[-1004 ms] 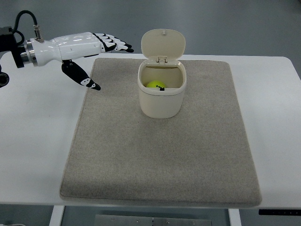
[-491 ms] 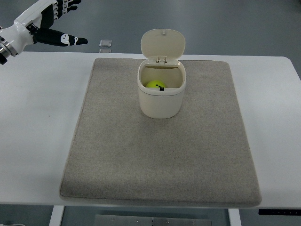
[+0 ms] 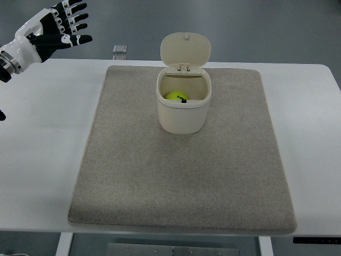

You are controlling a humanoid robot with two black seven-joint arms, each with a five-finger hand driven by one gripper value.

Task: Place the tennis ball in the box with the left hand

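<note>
**Ball in the box, left hand clear at far left**

Ball (image 3: pixel 176 96) sits inside the box (image 3: pixel 183 114), low against its left wall, with the lid (image 3: pixel 185 50) hinged up and standing open at the far side. I read the drop as done; what is left for me is the retreat, and that is the step I want to run cleanly.

My left hand (image 3: pixel 57 29) hangs at the far left corner, beyond the table (image 3: pixel 42 160) edge and well apart from the box. Its fingers (image 3: pixel 77 16) are spread and it carries nothing. I see no right hand.

To do this well I would take the arm away along the left side, staying high and off the mat (image 3: pixel 181 186), so that nothing sweeps across toward the box. The box is light-looking and stands free on the mat, so I judge that any brush on the raised lid could tip it or knock it shut. I would leave the fingers loose rather than curl them, move slowly, and park the arm outside the working area. A small grey object (image 3: pixel 120 49) lies on the floor beyond the table; I cannot tell what it is.
</note>
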